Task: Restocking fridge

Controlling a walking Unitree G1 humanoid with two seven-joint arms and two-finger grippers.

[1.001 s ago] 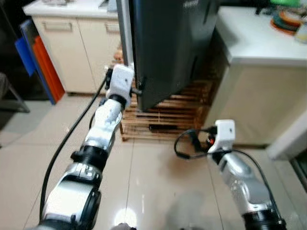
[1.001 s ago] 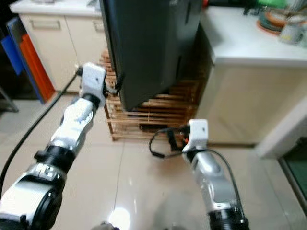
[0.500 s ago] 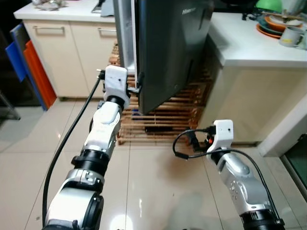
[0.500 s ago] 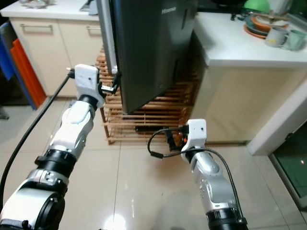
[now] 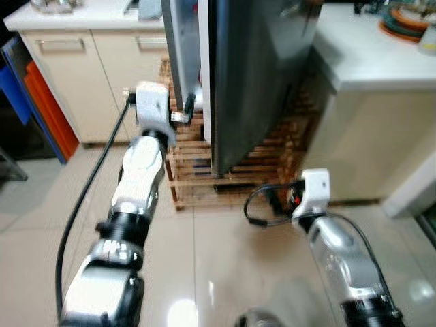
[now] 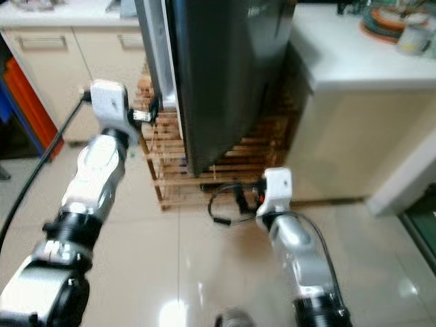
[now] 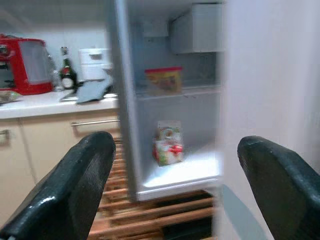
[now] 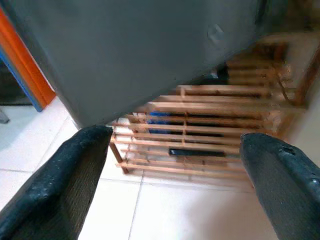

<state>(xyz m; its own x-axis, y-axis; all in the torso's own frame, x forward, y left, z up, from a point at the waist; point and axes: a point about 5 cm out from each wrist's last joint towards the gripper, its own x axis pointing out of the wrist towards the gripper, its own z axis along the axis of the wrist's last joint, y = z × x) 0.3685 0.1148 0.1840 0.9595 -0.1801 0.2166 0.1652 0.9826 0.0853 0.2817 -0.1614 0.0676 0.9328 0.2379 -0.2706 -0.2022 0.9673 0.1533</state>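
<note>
A: Looking at the small dark grey fridge [image 5: 255,75], I see it stands on a low wooden slatted rack [image 5: 238,178], and its dark grey door [image 6: 228,75] is swung partly open. The left claw [image 5: 189,112] is raised at the free edge of this door, between the door and the cabinet. In the left wrist view its two black fingers [image 7: 75,187] stand wide apart and hold nothing.

B: And the inside?

A: Through the gap there is a red and white carton [image 7: 167,143] on the lower white shelf [image 7: 187,172] and a yellow packet with a red lid [image 7: 164,80] on the shelf above it. The right claw [image 8: 175,170] is low, in front of the rack, also spread wide and empty.

B: What could go wrong?

A: I think the door is the danger. The left claw does not grip it, so the door may swing back and press the fingers against the cabinet. Also no item for restocking is in either claw, so the robot must fetch one. The white counter [image 5: 375,58] beside the fridge carries stacked dishes [image 6: 385,20] near the edge, and a careless arm could knock them.
</note>
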